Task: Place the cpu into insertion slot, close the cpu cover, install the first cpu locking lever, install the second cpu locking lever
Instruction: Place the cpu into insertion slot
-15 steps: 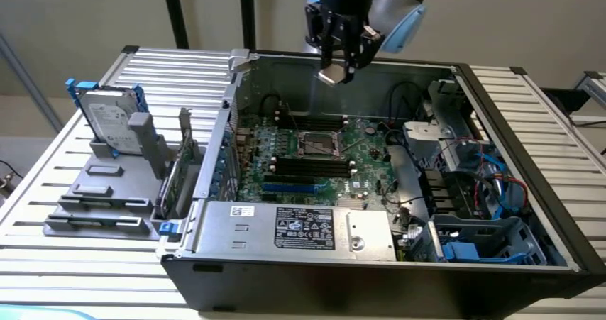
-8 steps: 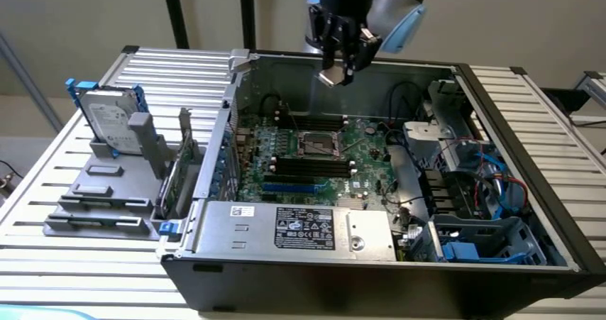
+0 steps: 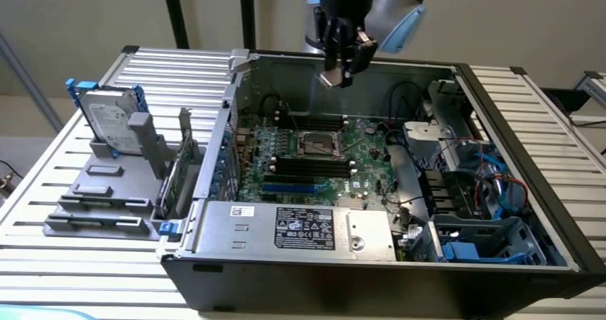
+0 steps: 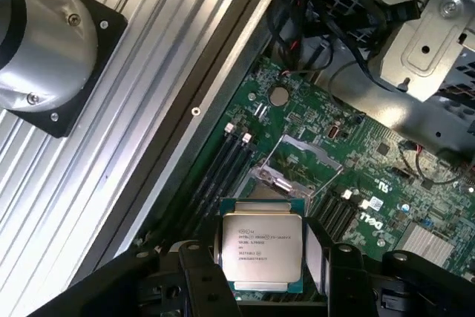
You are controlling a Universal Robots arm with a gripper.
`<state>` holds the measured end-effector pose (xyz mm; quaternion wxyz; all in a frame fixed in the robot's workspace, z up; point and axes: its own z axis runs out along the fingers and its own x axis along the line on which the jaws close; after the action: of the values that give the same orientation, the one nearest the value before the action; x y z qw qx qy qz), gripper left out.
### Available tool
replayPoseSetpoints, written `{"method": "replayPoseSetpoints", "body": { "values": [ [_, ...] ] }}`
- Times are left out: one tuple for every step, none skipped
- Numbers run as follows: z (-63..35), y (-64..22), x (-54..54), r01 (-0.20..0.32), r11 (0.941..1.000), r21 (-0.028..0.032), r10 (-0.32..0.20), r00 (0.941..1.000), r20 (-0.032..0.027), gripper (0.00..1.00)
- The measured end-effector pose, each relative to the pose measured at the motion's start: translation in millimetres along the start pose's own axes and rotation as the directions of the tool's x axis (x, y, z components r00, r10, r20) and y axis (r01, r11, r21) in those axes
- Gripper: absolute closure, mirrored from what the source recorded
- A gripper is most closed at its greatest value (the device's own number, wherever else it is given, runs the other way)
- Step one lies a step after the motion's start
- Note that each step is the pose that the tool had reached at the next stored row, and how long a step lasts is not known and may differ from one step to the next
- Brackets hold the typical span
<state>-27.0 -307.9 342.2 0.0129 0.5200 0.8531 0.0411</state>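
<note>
Gripping the flat square silvery cpu (image 4: 263, 250) between black fingers (image 4: 199, 278).

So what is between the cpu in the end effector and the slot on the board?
Nothing solid. In the exterior view the cpu, held by the end effector, hangs above the slot with open air between.
</note>
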Motion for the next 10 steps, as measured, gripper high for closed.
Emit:
{"method": "replayPoseSetpoints", "body": {
  "values": [
    [0.4, 0.0, 0.0, -0.019, 0.9998, -0.0004, 0.019, 0.9998, 0.0016, 0.45],
    [0.8, -0.1, 0.0, -0.036, 0.9993, -0.0008, 0.036, 0.9993, 0.003, 0.45],
    [1.1, -0.1, 0.0, -0.054, 0.9985, -0.0013, 0.054, 0.9985, 0.0045, 0.45],
    [1.5, -0.1, 0.0, -0.073, 0.9974, -0.0017, 0.073, 0.9973, 0.006, 0.45],
    [1.9, -0.2, 0.0, -0.091, 0.9958, -0.0023, 0.091, 0.9958, 0.0075, 0.45],
    [2.2, -0.2, 0.0, -0.109, 0.9941, -0.0028, 0.109, 0.994, 0.009, 0.45],
    [2.6, -0.2, 0.0, -0.127, 0.9919, -0.0032, 0.127, 0.9919, 0.0105, 0.45],
    [3.0, -0.3, 0.0, -0.145, 0.9894, -0.0039, 0.145, 0.9894, 0.0119, 0.45],
    [3.3, -0.3, -0.1, -0.163, 0.9867, -0.0044, 0.163, 0.9866, 0.0134, 0.45],
    [3.7, -0.3, -0.1, -0.181, 0.9835, -0.0052, 0.181, 0.9834, 0.0148, 0.45]
  ]
}}
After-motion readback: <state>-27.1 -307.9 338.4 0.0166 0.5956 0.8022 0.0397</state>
